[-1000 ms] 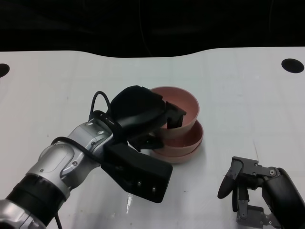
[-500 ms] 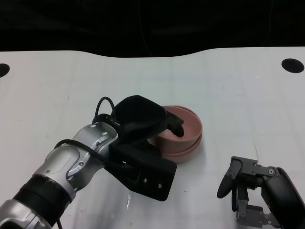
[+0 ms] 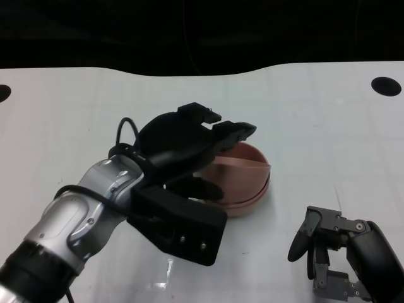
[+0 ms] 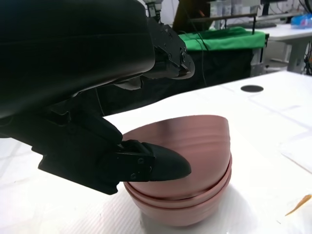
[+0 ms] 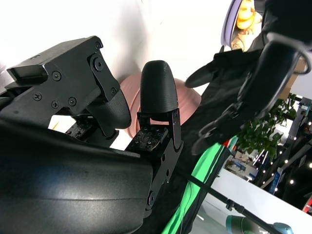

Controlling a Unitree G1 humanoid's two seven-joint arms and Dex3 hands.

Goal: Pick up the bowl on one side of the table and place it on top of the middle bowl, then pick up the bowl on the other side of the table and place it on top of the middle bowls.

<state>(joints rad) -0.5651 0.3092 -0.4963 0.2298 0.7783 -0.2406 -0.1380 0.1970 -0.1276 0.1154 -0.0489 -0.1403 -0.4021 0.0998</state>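
Three pink bowls (image 3: 245, 180) sit nested in one stack at the table's middle; the top bowl (image 4: 187, 146) lies steeply tilted in the others. My left hand (image 3: 189, 142) hovers over the stack's left rim with its fingers (image 3: 233, 131) spread above the bowl and nothing in them. In the left wrist view its thumb (image 4: 156, 165) lies beside the top bowl's wall. My right hand (image 3: 328, 249) rests low at the table's near right, apart from the stack, holding nothing, its fingers (image 5: 157, 87) closed. The right wrist view shows the bowls (image 5: 130, 92) behind those fingers.
The white table (image 3: 315, 132) has a black round hole at the far right (image 3: 387, 86) and another at the far left edge (image 3: 2, 93). A green cloth (image 4: 219, 39) lies beyond the table. A small orange sliver (image 4: 298, 204) lies on the table near the stack.
My left hand lowered the top bowl into the stack, then let go and spread its fingers above the rim. The right hand has not moved.
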